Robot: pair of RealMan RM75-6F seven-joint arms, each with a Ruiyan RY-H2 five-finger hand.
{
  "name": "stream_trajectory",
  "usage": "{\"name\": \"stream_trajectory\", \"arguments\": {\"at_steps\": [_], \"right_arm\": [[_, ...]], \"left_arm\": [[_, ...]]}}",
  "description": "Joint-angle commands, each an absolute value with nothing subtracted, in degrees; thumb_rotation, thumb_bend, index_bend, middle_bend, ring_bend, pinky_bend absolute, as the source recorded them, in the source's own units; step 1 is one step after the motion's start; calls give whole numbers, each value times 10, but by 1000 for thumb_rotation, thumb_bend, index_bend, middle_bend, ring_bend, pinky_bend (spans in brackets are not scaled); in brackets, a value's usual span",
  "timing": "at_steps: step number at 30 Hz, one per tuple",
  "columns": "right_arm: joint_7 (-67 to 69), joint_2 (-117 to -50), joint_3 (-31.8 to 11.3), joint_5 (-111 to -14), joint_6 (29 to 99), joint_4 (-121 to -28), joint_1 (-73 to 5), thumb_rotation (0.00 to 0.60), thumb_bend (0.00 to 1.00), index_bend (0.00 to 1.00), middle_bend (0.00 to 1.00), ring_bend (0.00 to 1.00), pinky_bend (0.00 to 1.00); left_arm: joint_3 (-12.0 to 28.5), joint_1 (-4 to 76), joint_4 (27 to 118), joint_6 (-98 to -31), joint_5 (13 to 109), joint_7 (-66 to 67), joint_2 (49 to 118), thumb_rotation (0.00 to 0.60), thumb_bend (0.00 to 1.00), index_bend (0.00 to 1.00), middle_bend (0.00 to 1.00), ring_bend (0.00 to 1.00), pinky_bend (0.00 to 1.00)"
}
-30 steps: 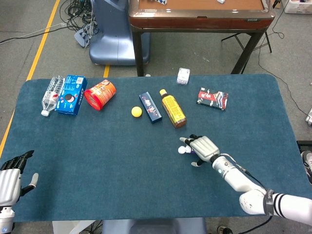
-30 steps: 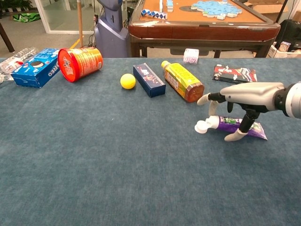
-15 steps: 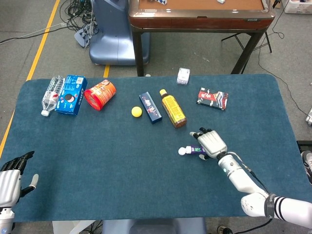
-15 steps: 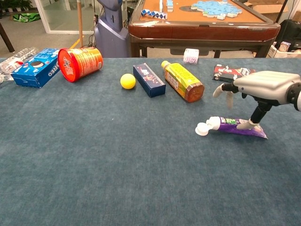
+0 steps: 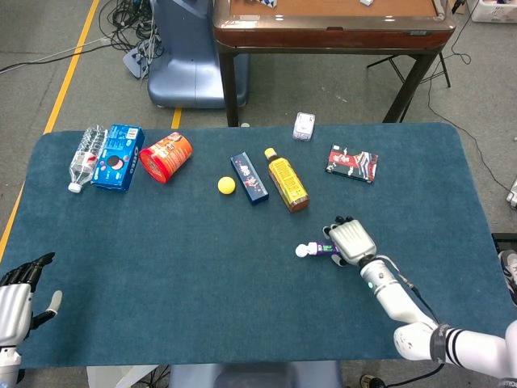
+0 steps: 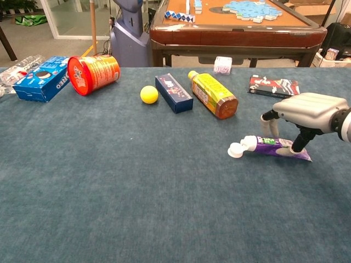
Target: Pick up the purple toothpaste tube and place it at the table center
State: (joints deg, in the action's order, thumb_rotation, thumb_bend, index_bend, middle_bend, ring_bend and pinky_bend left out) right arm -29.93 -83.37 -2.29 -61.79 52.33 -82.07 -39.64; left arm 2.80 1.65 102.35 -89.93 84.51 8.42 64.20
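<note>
Right robot hand (image 6: pixel 304 112): smooth grey shell, fingers pointing down astride the tube; grip uncertain.
Purple toothpaste tube (image 6: pixel 272 146): flat, glossy, white round cap, lying on the blue felt surface (image 6: pixel 137 181).
Left robot hand (image 5: pixel 14 301): fingers spread, holding nothing.

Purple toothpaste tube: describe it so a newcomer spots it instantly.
On the blue table, look right of centre, below the yellow-labelled bottle. The purple toothpaste tube lies flat under the right hand; only it has a round white cap pointing left.

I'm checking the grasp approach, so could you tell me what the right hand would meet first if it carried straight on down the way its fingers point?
Most likely the purple toothpaste tube: the right hand sits right over it, fingertips already at its body.
</note>
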Motion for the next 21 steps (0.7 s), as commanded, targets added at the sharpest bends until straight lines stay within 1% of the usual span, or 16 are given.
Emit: {"name": "stream_trajectory", "arguments": {"at_steps": [1,11,14,18,21], "right_arm": [[-301,-837,-22,-615,523,-817,-394,600,332,396,441,214,267],[-311,-853,-18,-616,523,-802,-391,600,334,417,451,230,268],[-312,-858,-19,-617,523,-798,-392,600,343,438,461,241,269],[-316,-864,-20,-619,523,-791,-393,600,391,485,489,268,275],[-315,-866,-23,-621,526,-785,-393,600,480,551,536,311,303]], "left_arm": [[27,16,1023,-899,846,83,642,600,354,144,233,213,214],[28,16,1019,-897,849,77,642,600,354,144,232,209,213],[28,15,1018,-899,848,75,642,600,354,144,232,207,213],[28,13,1018,-901,850,72,641,600,354,144,229,204,213],[27,12,1017,-902,850,70,640,600,354,144,228,203,213]]}}
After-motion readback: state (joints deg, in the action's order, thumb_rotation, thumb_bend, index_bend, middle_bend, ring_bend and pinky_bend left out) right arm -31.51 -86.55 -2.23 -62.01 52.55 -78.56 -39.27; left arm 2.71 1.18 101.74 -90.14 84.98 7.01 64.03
